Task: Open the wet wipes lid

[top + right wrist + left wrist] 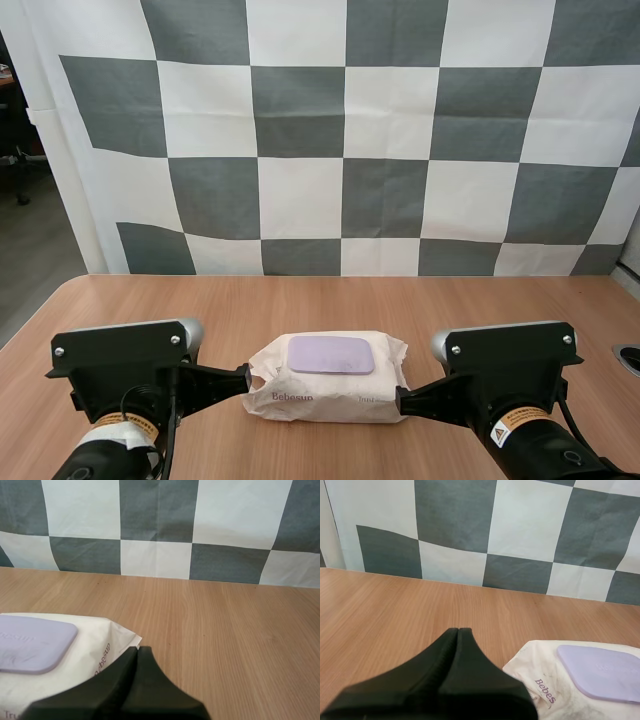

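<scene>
Wooden counter (130,310): smooth, pale grain, matte.

Left jaws: clenched into one dark wedge, tip at left end of wet wipes pack (300,398).

Pack between both jaws: soft crinkled white film, pillow-shaped, purple print.

Lid (331,355) on top: flat lilac plastic, rounded rectangle, closed and flush.

Right jaws: clenched too, tip at pack's right end.

Risks:
- Clenched tips get no purchase on flush lid.
- Light pack likely slides or buckles if pushed.
- Film may get pinched instead of lid edge.
</scene>
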Controlling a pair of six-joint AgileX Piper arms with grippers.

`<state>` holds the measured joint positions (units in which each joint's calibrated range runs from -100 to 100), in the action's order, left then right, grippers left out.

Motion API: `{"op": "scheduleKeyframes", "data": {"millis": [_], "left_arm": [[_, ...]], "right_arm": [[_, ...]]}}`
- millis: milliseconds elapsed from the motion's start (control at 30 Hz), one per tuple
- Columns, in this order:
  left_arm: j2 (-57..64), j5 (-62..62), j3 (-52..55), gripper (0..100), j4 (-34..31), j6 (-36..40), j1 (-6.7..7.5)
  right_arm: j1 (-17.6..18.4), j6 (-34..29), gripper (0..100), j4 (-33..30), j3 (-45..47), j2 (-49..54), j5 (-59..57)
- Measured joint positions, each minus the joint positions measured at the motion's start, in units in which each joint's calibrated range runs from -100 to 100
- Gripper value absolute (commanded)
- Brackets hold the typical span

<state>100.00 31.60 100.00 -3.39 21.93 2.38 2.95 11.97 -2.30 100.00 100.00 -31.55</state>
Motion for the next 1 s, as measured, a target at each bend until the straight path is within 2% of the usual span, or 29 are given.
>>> {"op": "scheduleKeyframes", "data": {"millis": [500, 800, 1000], "left_arm": [[0.0, -0.2, -0.3, 0, -0.8, -0.3, 0.00], [0.0, 0.2, -12.6, 0, -1.9, -0.5, 0.00], [0.0, 1.8, -20.3, 0, -6.7, -0.5, 0.00]], "right_arm": [[0.0, 0.0, 0, -0.3, -0.5, 0.0, 3.7], [0.0, 0.0, 0, -0.5, -14.9, 0.0, -2.2], [0.0, 0.0, 0, 1.2, -24.5, 0.0, -2.2]]}}
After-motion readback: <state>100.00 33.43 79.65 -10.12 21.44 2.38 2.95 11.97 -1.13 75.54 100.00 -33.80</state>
